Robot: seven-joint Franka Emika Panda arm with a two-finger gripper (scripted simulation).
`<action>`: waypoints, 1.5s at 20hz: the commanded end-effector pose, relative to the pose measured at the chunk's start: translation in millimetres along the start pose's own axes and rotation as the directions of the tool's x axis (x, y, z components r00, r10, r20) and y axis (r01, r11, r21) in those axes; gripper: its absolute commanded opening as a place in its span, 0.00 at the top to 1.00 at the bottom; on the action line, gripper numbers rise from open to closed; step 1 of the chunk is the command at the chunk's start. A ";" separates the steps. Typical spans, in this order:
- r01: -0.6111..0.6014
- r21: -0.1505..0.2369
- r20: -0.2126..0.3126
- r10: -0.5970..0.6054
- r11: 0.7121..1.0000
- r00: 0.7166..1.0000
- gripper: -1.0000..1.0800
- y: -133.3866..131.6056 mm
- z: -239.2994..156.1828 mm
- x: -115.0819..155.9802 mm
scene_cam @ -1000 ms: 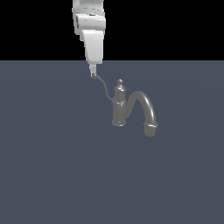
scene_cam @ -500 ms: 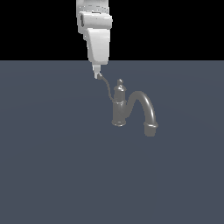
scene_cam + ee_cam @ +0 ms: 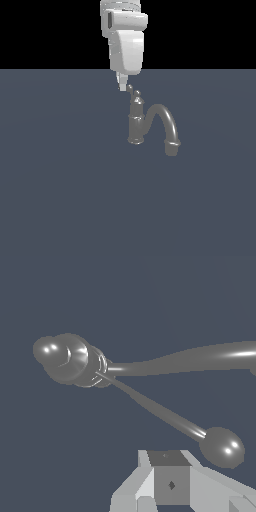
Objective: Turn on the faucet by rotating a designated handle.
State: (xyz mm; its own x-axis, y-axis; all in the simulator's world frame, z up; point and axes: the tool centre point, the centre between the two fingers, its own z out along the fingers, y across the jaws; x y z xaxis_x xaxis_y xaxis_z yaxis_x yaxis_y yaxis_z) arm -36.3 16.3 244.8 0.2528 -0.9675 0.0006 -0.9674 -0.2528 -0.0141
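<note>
The dull grey faucet [image 3: 136, 125] stands upright on the flat grey surface, and its arched spout [image 3: 167, 122] curves down toward the exterior view's right. Its thin handle [image 3: 130, 89] rises beside the finial, ball tip up. My white gripper [image 3: 122, 86] hangs straight down from above, shut, with its narrow tip right against the exterior view's left of the ball. In the wrist view the handle [image 3: 165, 413] runs from the faucet body [image 3: 70, 358] to its ball tip, which lies just beside my gripper [image 3: 170, 478]. Nothing is held between the fingers.
A plain grey-blue floor [image 3: 60, 190] surrounds the faucet on all sides, with black background behind my arm. No other objects show.
My gripper has moved toward the exterior view's right. The handle's ball tip has swung with it, from well left of the faucet body to just beside the finial.
</note>
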 end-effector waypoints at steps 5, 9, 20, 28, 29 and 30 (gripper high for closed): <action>-0.011 -0.013 0.000 0.011 1.000 1.000 1.00 27.7 1.3 24.5; 0.005 -0.007 0.000 -0.005 1.000 1.000 1.00 23.5 -0.2 22.8; -0.004 -0.012 0.000 0.004 1.000 1.000 1.00 27.0 0.9 90.3; 0.021 -0.011 0.003 -0.021 1.000 1.000 1.00 21.1 -0.2 103.6; 0.020 -0.011 0.003 -0.020 1.000 1.000 1.00 18.9 -0.1 106.5; 0.019 -0.011 0.003 -0.019 1.000 1.000 1.00 16.8 0.0 109.5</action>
State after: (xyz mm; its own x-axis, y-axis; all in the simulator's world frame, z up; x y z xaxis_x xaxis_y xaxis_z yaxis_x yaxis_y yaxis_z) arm -27.5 -88.6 244.7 0.2765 -0.9610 -0.0027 -0.9610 -0.2765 -0.0029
